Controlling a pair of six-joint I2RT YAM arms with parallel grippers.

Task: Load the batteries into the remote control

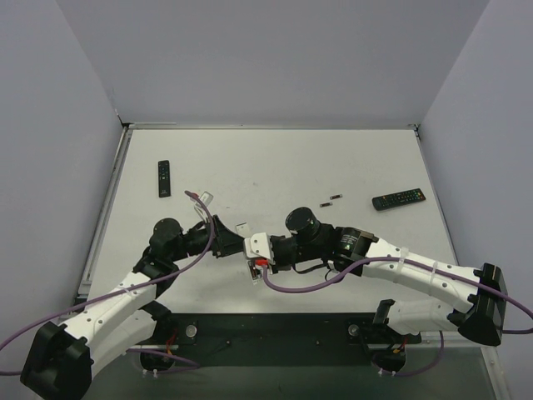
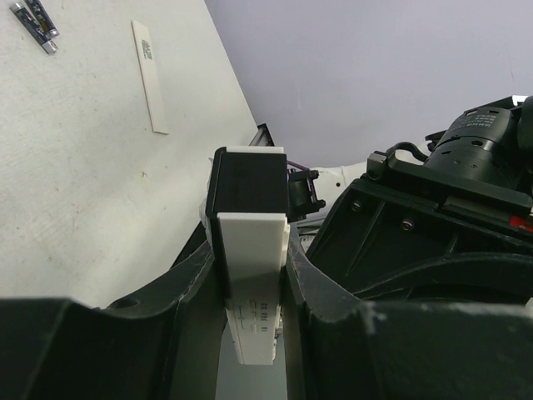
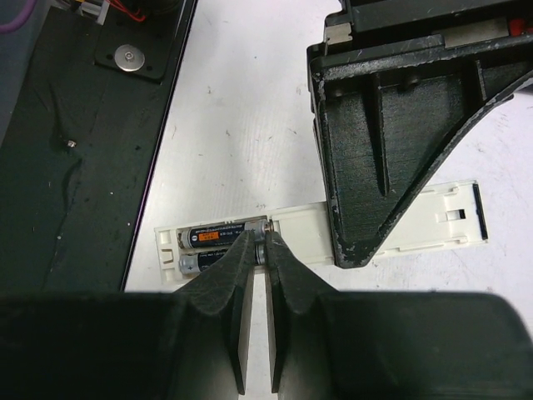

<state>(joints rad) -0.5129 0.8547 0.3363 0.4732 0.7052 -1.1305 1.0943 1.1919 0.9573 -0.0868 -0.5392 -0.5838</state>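
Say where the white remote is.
Front-centre in the top view: the white remote is clamped in the left fingers, with the right fingers at the batteries in its open compartment.

no text can be read; the orange label on a battery (image 3: 218, 237) and the print on the white strip (image 2: 150, 77) blur.

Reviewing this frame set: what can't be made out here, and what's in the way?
Right wrist: the right hand covers the ends of the loaded batteries, so seating is unclear; the left hand hides the middle of the white remote.
Left wrist: the remote is seen end-on, so its battery bay does not show.
Top external: both hands cover the remote; the loose batteries are too small to count, and the labels on the black remotes are unreadable.
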